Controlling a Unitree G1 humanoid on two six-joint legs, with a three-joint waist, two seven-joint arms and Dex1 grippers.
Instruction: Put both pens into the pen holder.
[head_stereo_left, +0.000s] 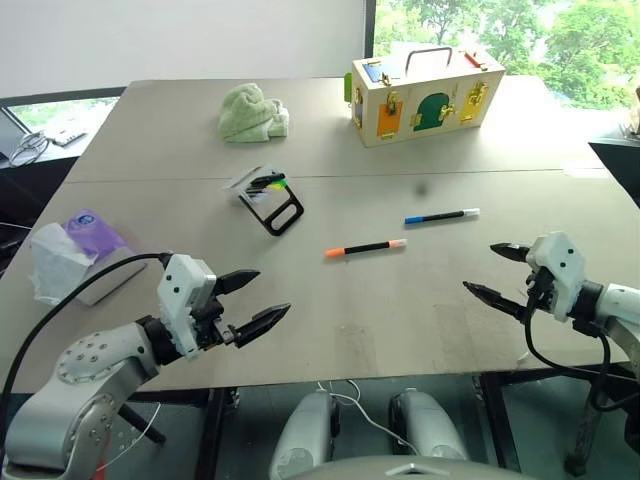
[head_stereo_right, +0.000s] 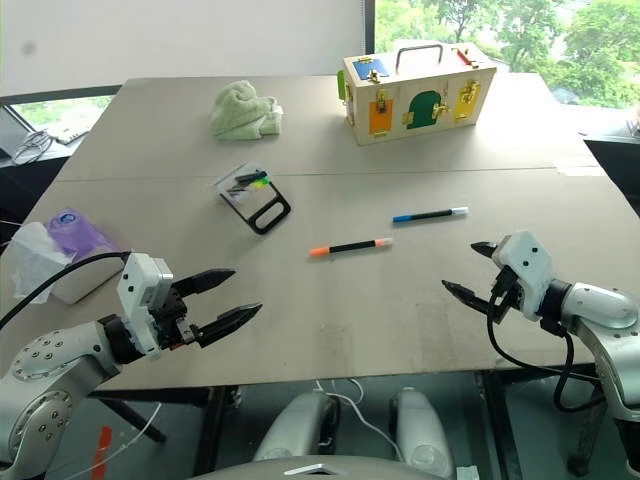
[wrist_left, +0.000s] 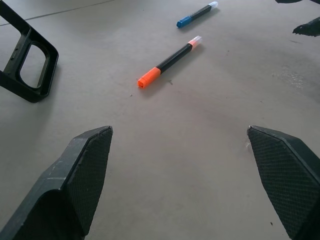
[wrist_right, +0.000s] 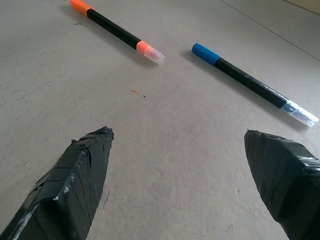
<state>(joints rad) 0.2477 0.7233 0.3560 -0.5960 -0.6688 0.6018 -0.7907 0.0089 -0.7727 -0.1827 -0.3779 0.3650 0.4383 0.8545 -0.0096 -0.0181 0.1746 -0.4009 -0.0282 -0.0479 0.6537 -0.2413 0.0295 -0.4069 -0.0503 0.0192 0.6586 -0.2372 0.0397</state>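
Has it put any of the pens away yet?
Not yet. The orange pen and blue pen both lie on the table, apart from the pen holder. The left gripper and right gripper are open and empty, so both pens remain.

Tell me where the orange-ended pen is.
In the left eye view the orange-ended pen lies flat mid-table, between the pen holder on its left and the blue-ended pen on its right.
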